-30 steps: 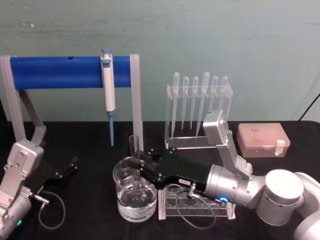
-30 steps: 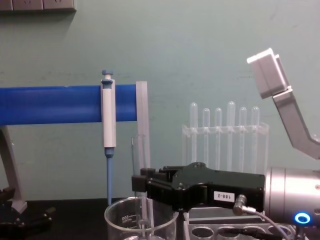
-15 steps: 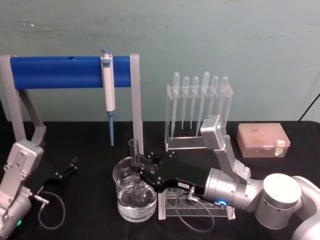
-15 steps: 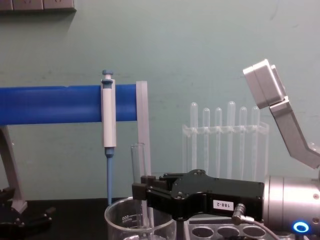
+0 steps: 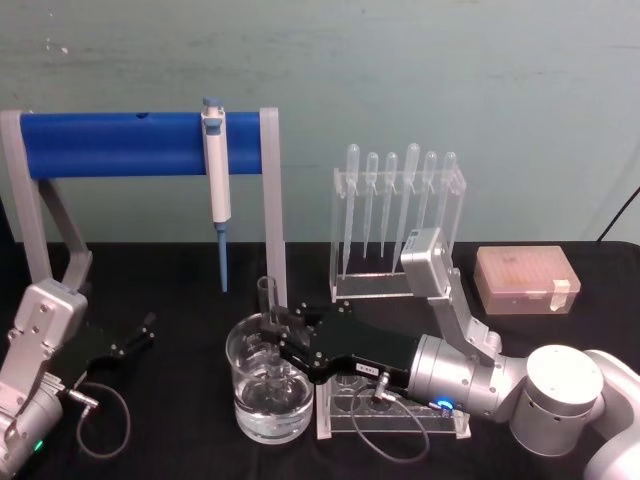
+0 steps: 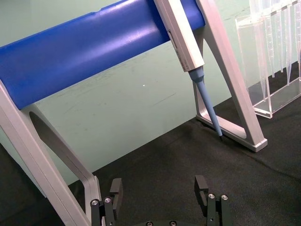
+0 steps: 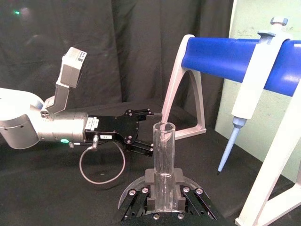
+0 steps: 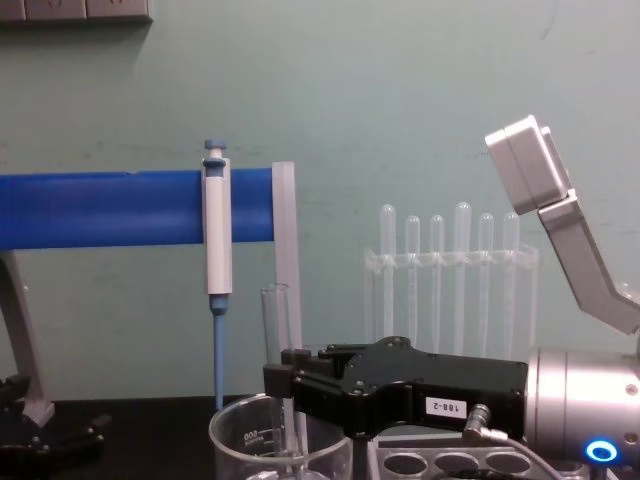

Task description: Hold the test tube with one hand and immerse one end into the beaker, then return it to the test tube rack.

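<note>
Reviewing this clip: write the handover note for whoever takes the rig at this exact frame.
Right gripper: shut on the test tube, holding it upright over the beaker.
Left gripper: open, parked low at the left, holding nothing.
Done: tube is out of the test tube rack and its lower end is inside the beaker; whether it reaches the liquid is hard to tell.
Left: lift the tube out, set it back in the rack, release.

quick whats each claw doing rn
Left claw: open, empty.
Right claw: shut on the tube, its lower end in the beaker.
</note>
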Robot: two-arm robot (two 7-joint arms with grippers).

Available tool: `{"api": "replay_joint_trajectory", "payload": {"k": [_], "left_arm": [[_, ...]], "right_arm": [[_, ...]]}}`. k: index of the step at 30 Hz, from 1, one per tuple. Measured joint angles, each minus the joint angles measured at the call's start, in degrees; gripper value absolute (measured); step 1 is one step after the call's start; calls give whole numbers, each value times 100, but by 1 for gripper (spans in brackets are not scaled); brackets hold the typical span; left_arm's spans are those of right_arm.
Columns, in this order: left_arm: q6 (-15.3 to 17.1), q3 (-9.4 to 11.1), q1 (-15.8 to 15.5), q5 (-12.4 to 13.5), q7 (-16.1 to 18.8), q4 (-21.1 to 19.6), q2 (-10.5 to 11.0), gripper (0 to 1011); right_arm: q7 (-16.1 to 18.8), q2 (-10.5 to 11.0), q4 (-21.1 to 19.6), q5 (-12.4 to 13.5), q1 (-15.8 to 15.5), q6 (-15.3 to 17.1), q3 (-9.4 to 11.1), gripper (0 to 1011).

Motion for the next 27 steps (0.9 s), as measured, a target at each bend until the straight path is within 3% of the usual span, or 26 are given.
{"api": "replay_joint_trajectory", "payload": {"k": [27], "left_arm": [[0,0,0,0,0,0,0,1000]], "right_arm": [[3,5,-9,8,8,12,-3,239]]}}
